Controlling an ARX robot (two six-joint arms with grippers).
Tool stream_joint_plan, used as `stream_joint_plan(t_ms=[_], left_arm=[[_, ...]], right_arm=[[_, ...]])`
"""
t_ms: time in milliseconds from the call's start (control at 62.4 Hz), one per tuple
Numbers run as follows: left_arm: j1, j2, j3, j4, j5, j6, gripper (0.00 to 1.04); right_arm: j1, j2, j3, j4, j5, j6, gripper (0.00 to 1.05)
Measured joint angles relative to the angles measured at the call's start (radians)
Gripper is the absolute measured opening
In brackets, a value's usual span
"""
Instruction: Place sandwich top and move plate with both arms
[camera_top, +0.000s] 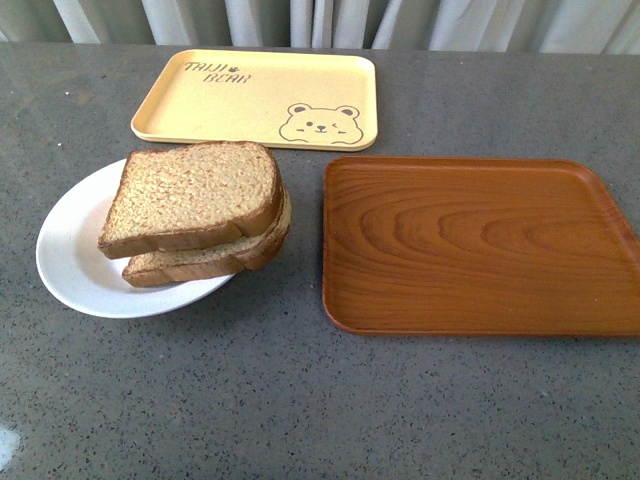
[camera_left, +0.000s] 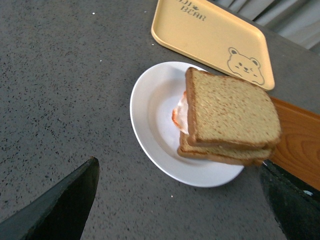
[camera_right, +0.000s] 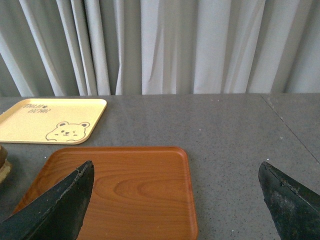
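1. A grey speckled bench (camera_top: 300, 400) stretches out in front of pale pleated curtains (camera_right: 165, 45). Neither arm shows in the front view.
2. The sandwich top (camera_top: 190, 195) already lies on the stack, a little askew over the lower bread slice (camera_top: 200, 262). A bit of fried egg (camera_left: 179, 112) peeks out between them. That first part looks done to me.
3. The plate (camera_top: 70, 250) carrying the sandwich rests on the bench, just left of the wooden tray (camera_top: 470, 245) and close to the yellow bear tray (camera_top: 255, 95). I judge the two-armed move has not begun.
4. Both trays hold nothing; only the plate is loaded.
5. The left end effector (camera_left: 178, 167) hovers above the plate with its fingers spread wide, gripping nothing.
6. The right end effector (camera_right: 175, 165) hangs over the wooden tray, likewise spread and empty.
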Motion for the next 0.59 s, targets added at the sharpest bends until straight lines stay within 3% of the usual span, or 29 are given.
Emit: stream_joint_plan(t_ms=[80,160,593], left_arm=[[-0.002,0.301,0.056,0.215,-0.01,-0.063,0.96],[-0.016,0.526,0.113,0.33,-0.012,-0.109,0.96],[0.011,0.876,0.256,0.436,-0.006,-0.185,0.96]], right_arm=[[0.0,0.0,0.0,0.0,0.0,0.0,0.96],[0.0,0.0,0.0,0.0,0.0,0.0,0.96],[0.0,0.0,0.0,0.0,0.0,0.0,0.96]])
